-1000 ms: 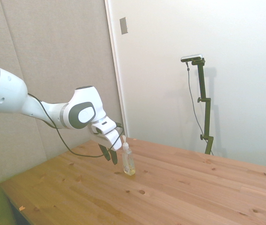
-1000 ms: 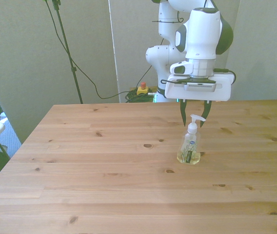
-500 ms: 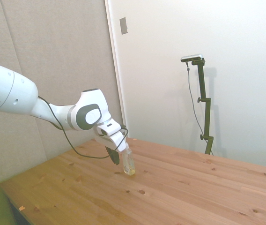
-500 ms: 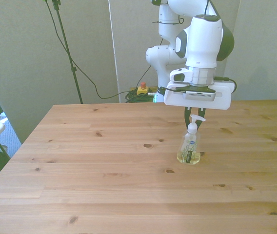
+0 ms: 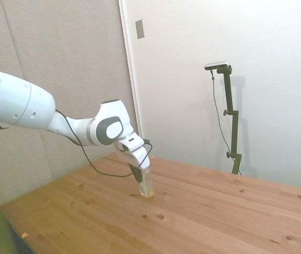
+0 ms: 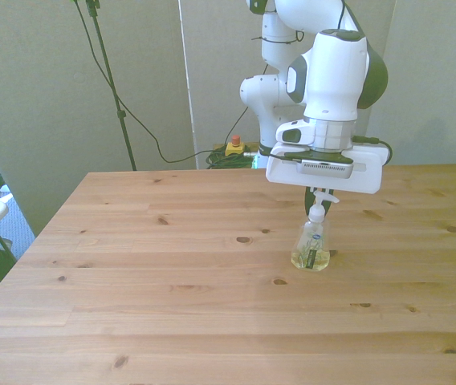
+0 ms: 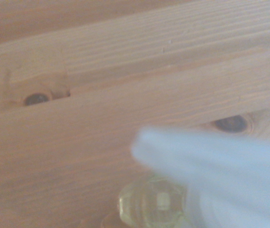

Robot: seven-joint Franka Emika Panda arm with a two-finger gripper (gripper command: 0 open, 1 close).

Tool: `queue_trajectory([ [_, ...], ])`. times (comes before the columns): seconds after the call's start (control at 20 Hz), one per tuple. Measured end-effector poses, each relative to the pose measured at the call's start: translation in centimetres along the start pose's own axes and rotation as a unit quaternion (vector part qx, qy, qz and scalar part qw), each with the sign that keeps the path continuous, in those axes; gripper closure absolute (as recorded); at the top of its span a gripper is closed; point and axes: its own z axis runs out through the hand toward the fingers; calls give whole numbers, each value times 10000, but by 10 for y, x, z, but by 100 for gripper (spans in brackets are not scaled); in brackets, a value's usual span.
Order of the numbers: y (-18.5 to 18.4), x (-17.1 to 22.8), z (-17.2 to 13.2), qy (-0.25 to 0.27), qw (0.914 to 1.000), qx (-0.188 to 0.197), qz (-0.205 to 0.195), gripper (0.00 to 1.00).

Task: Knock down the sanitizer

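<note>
The sanitizer point(image 6: 311, 245), a small clear bottle of yellowish liquid with a white pump, stands on its base on the wooden table point(image 6: 172, 321), right of the middle in the front view. My gripper point(image 6: 319, 200) is tilted over it and closed, and its dark fingers reach down just behind the pump head, right against the bottle's top. From the side the gripper point(image 5: 139, 178) leans onto the sanitizer point(image 5: 147, 189) from the left. Seen from the wrist, the sanitizer point(image 7: 151, 205) shows its yellow body under a blurred white pump.
The sanitizer is the only object on the table. A dark tripod point(image 6: 111, 88) with trailing cables stands behind the table at the front view's left, beside cables and a red button point(image 6: 234, 144) on the floor. Bare wood surrounds the bottle.
The arm has come forward and tilted the gripper over the sanitizer, from farther behind the pump to right up against its back. The bottle keeps its spot on its base.
</note>
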Motion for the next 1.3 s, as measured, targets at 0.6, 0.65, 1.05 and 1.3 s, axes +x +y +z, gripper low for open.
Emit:
queue_trajectory([
  [0.6, -41, 53, 15, 252, 9984, 194, 476, 100],
  [0.65, -44, 58, 15, 263, 9981, 222, 519, 100],
  [1.05, -67, 71, 19, 318, 9970, 331, 631, 100],
  [1.3, -68, 67, 18, 301, 9972, 338, 600, 100],
])
